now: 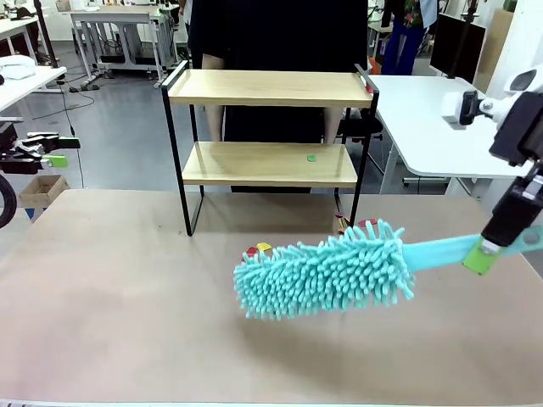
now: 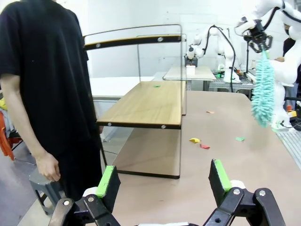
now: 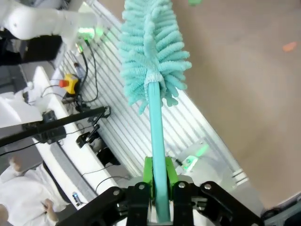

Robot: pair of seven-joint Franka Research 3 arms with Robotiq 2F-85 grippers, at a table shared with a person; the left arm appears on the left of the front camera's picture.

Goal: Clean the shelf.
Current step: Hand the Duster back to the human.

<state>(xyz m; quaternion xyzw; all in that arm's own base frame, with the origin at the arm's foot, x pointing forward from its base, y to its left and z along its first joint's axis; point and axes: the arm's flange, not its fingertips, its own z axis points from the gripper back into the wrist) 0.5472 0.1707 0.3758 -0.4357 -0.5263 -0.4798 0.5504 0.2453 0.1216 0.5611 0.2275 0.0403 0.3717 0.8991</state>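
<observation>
No legible text, label, brand, number or sign appears anywhere across the three views. The shelf, the duster and the table carry no print. Small markings may sit on equipment at the upper left of the right wrist view, but they are too blurred to read.

Bright, even overhead light casts soft shadows; the wrist views bend at their edges.
</observation>
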